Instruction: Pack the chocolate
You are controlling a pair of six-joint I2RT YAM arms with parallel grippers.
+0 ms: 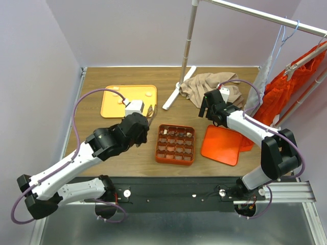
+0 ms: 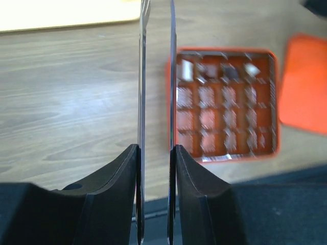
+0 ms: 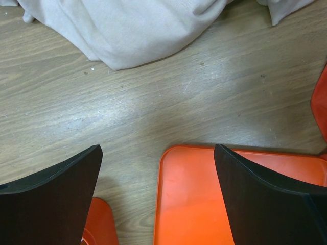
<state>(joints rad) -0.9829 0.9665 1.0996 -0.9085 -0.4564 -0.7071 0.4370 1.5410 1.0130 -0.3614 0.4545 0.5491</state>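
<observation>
My left gripper [image 1: 145,120] [image 2: 156,148] is part open around thin metal tongs [image 2: 141,76], whose two blades run up between the fingers with a narrow gap. The tongs' tips are out of the left wrist view. The gripper hovers left of the orange gridded box [image 1: 175,144] [image 2: 265,102]. Brown and cream-white chocolate lumps [image 1: 176,133] [image 2: 231,71] lie in the box's far row. A few cream lumps [image 1: 148,94] lie on the yellow-orange tray [image 1: 115,107]. My right gripper [image 1: 207,109] [image 3: 158,153] is open and empty above the far edge of the flat orange lid [image 1: 222,144] [image 3: 199,204].
A beige cloth [image 1: 212,87] [image 3: 133,30] lies at the back right, beside a white stand base [image 1: 179,88] and its pole [image 1: 190,35]. An orange garment [image 1: 291,87] hangs from a rack at the right edge.
</observation>
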